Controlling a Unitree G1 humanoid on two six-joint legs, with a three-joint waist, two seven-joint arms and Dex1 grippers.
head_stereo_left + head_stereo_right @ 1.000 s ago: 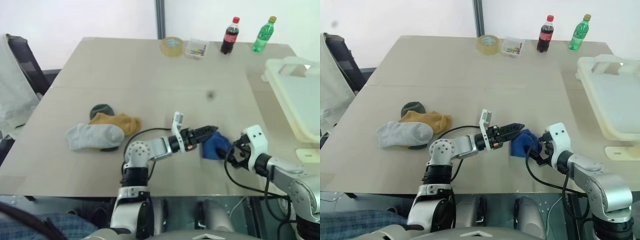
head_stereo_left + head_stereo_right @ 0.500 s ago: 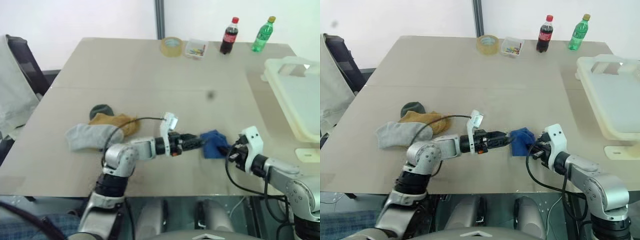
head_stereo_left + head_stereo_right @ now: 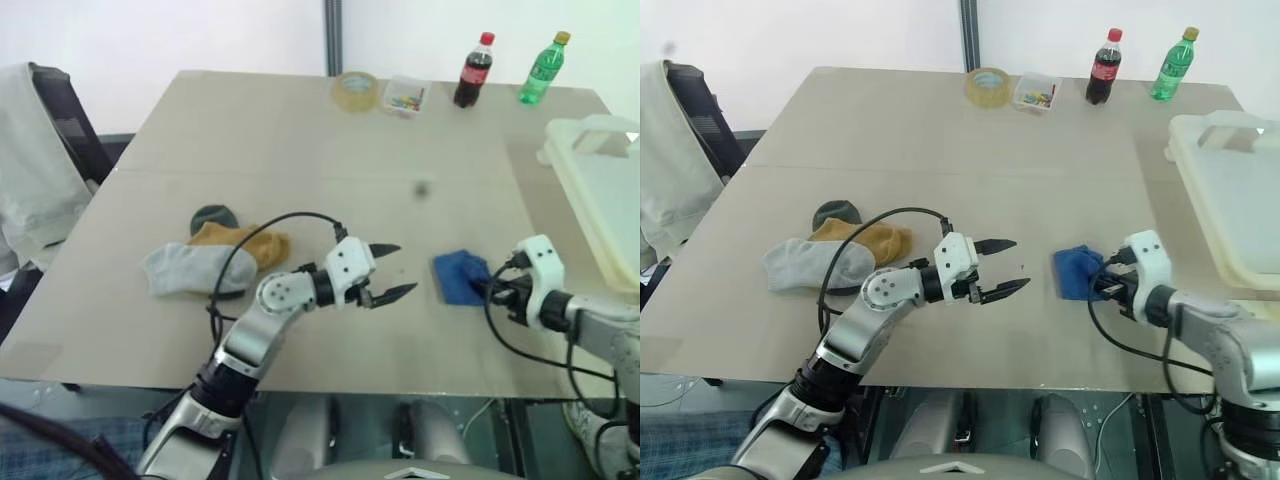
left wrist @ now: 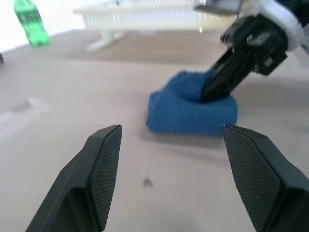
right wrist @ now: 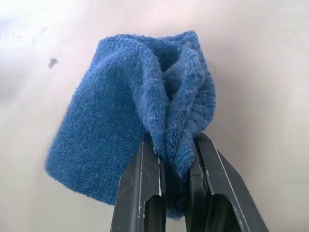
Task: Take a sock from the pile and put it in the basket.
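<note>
Blue sock (image 3: 459, 277) was held by the right pincer (image 3: 489, 291) at the lower right of the tabletop (image 3: 330, 140).

A fold of the sock was seen pinched between the two black fingers (image 5: 145, 193) of the right pincer, with the rest of the sock bunched on the tabletop surface. The left pincer (image 3: 392, 272) was seen near the lower centre of the frame, its jaws spread wide and empty, pointed toward the sock but apart from it. The pile (image 3: 212, 258) of grey, mustard and dark green socks was seen at the centre left. The basket (image 3: 600, 190) was placed at the right edge, well apart from the sock. A tape roll (image 3: 355, 90), a small clear box (image 3: 404, 95) and two bottles (image 3: 473, 70) were lined up along the far edge.
</note>
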